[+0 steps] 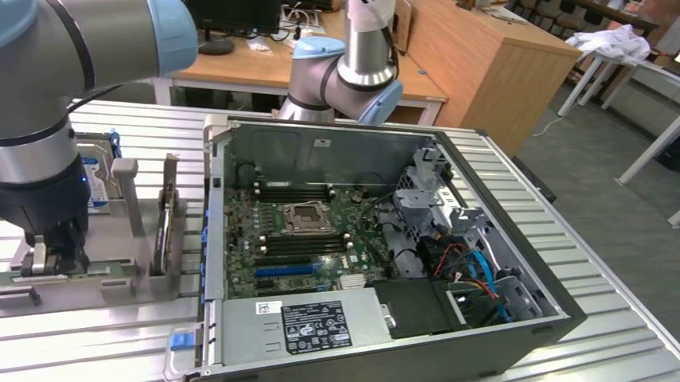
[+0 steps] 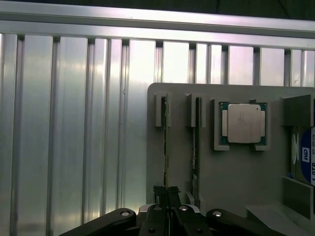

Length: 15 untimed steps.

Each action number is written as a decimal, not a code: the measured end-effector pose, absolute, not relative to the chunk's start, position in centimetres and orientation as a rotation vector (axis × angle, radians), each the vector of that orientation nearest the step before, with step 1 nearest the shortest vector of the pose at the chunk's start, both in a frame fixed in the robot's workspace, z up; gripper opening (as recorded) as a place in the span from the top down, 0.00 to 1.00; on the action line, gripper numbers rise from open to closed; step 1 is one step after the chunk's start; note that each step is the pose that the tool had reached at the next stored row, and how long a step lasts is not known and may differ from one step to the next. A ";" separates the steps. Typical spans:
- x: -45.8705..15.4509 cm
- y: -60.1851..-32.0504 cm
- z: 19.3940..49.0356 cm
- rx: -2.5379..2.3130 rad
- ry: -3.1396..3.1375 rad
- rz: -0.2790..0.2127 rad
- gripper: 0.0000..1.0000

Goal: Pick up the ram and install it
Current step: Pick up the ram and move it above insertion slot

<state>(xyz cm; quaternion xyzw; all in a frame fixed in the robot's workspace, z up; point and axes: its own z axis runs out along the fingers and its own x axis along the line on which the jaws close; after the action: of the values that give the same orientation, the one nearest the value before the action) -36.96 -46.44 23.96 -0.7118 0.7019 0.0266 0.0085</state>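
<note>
Of two green ram sticks, one stands on edge in a slot of a grey holder (image 2: 236,182) and one is lifted out of its slot. My gripper (image 2: 167,192) is down over the ram (image 2: 166,147) farther from the processor, its fingers shut on that stick's thin top edge. The other stick (image 2: 196,147) stands free beside it. In the exterior view my gripper (image 1: 53,259) is low over the holder (image 1: 117,282) at that view's left, beside the open computer case (image 1: 510,318). The motherboard (image 1: 308,239) lies in the case with black memory slots (image 1: 302,248) beside the processor socket.
A processor chip (image 2: 243,123) and a hard drive (image 2: 304,157) sit in the holder past the second stick. The holder rests on a ribbed metal table (image 2: 74,147). The case walls and a drive cage (image 1: 431,199) stand around the motherboard. A wooden desk (image 1: 478,64) is behind.
</note>
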 end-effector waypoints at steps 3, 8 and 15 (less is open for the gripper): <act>-37.0 -46.4 24.2 -2.225 2.193 0.083 0.88; -36.9 -46.4 24.8 -2.226 2.191 0.083 0.88; -36.9 -46.4 25.6 -2.227 2.190 0.083 0.88</act>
<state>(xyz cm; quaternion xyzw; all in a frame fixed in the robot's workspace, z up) -36.94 -46.44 25.65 -0.7127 0.7009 0.0266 0.0085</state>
